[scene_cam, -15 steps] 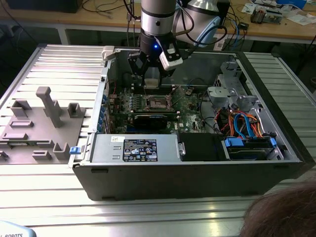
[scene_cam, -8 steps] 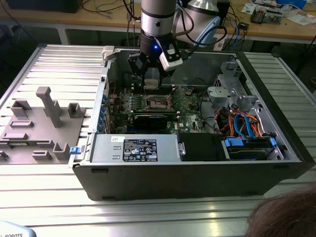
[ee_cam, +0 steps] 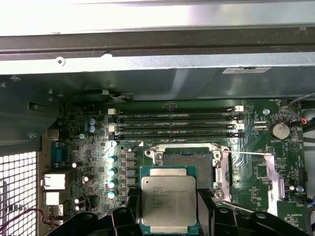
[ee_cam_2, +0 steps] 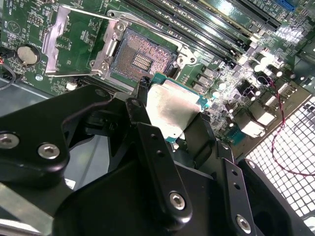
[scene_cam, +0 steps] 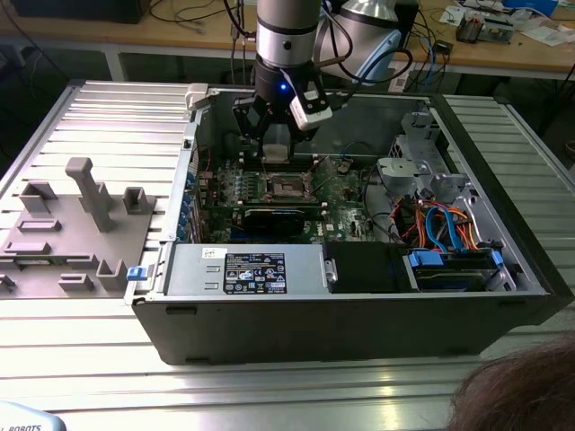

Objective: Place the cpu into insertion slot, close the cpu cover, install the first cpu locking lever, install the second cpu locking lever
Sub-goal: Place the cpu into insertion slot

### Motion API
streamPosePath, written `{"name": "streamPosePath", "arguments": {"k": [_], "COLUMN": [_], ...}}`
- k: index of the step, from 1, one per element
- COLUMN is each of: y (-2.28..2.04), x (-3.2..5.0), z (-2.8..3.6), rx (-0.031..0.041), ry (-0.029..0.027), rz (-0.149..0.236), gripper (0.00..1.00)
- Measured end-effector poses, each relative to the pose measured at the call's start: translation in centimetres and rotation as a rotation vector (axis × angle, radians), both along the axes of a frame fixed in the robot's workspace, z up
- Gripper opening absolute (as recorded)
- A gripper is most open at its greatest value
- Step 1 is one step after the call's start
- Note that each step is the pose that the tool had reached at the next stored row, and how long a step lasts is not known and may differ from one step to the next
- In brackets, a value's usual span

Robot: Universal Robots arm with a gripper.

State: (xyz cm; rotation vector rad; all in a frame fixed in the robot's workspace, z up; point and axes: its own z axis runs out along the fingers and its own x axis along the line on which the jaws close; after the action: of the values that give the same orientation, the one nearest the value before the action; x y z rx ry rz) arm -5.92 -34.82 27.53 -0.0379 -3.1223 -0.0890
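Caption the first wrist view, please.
The gripper holds the cpu near the empty insertion slot, cpu cover flipped aside.

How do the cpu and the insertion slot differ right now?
The cpu shows a solid silver-grey top; the insertion slot shows a dark open centre. The cpu is gripped between the jaws, off the board; the insertion slot sits in the board, empty. Both are square.
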Motion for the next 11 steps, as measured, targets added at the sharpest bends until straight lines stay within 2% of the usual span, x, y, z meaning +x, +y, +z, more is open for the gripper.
{"name": "streamPosePath", "arguments": {"k": [11], "y": [0.00], "x": [0.00], "z": [-0.34], "rx": [-0.0001], "ry": [0.0000], "rz": [0.000], "gripper": [0.54]}}
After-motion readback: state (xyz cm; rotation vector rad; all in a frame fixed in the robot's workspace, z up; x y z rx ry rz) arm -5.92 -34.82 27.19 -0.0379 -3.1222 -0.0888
